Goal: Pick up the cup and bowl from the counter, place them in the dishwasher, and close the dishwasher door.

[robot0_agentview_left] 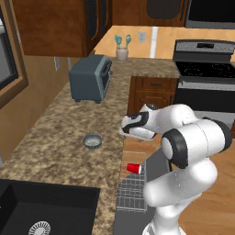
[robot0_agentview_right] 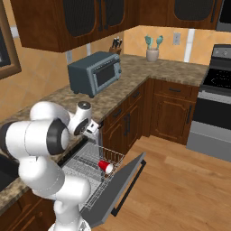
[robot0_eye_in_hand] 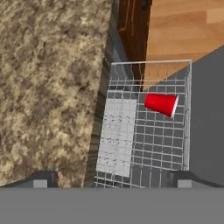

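The cup (robot0_agentview_left: 134, 168) lies on its side in the dishwasher rack (robot0_agentview_right: 97, 168), so the bowl (robot0_agentview_left: 92, 141) comes next: it sits on the worktop (robot0_agentview_left: 55, 137), left of the rack. The claw (robot0_eye_in_hand: 109, 177) hangs above the rack edge, open and empty

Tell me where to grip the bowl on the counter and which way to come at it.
Grip the bowl by its rim, coming straight down from above. It sits upright and shallow on the counter, so its low wall offers little from the side. One finger inside, one outside looks the likeliest hold.
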Tool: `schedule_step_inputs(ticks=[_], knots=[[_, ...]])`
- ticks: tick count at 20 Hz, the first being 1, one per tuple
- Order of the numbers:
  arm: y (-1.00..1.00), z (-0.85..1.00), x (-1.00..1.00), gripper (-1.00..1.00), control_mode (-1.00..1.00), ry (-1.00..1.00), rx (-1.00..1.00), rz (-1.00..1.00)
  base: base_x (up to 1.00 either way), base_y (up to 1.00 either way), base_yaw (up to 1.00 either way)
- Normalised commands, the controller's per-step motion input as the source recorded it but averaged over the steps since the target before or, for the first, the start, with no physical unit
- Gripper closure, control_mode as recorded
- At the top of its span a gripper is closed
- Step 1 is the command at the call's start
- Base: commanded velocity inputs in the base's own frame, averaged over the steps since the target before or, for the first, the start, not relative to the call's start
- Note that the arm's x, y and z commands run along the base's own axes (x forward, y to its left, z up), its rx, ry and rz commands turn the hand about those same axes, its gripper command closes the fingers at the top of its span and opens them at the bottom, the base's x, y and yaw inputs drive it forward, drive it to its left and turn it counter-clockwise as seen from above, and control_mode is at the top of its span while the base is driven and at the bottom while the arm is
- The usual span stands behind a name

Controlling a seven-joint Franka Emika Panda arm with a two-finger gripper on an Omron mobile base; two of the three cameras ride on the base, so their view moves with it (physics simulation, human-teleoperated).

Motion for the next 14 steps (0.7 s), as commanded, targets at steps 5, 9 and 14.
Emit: schedule_step_inputs(ticks=[5, 9, 14], knots=[[0.99, 0.02, 0.11, -1.0, -1.0, 0.0, -0.06, 0.0, 0.0, 0.0, 0.0], [0.74, 0.12, 0.27, -1.0, -1.0, 0.0, -0.12, 0.0, 0.0, 0.0, 0.0], [0.4, 0.11, 0.23, -1.0, -1.0, 0.0, -0.04, 0.0, 0.0, 0.0, 0.0]])
